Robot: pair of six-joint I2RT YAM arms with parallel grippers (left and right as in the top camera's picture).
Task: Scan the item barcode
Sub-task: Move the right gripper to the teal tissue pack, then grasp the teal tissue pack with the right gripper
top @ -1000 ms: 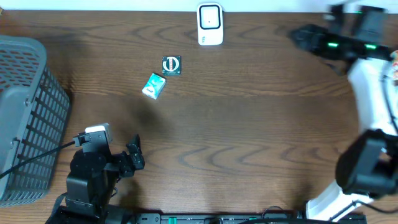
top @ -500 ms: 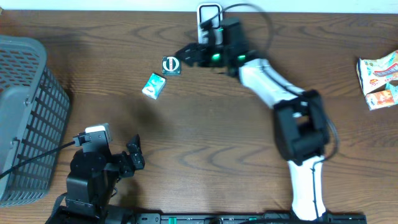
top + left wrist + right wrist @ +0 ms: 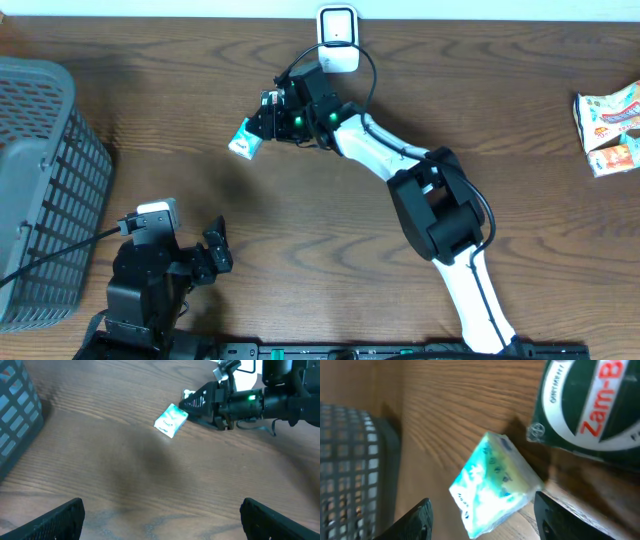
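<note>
A small teal-and-white packet (image 3: pixel 246 139) lies flat on the wooden table, left of centre at the back. My right gripper (image 3: pixel 259 122) reaches over it from the right. In the right wrist view the packet (image 3: pixel 492 485) sits between my two dark fingers (image 3: pixel 420 520), which stand apart on either side without pressing it. A dark green Zam-Buk box (image 3: pixel 590 405) lies just behind the packet, and from overhead the box (image 3: pixel 276 101) is partly covered by the gripper. The white scanner (image 3: pixel 338 40) stands at the back edge. My left gripper (image 3: pixel 216 254) rests open near the front left, empty.
A grey mesh basket (image 3: pixel 40 180) fills the left side. Colourful snack packets (image 3: pixel 610 120) lie at the far right edge. The left wrist view shows the packet (image 3: pixel 171 420) and the right gripper (image 3: pixel 200 402) far ahead over bare wood.
My right arm has swung from the far right across to the teal packet, passing the scanner and green box, and its jaws have narrowed. The left arm has not moved.
</note>
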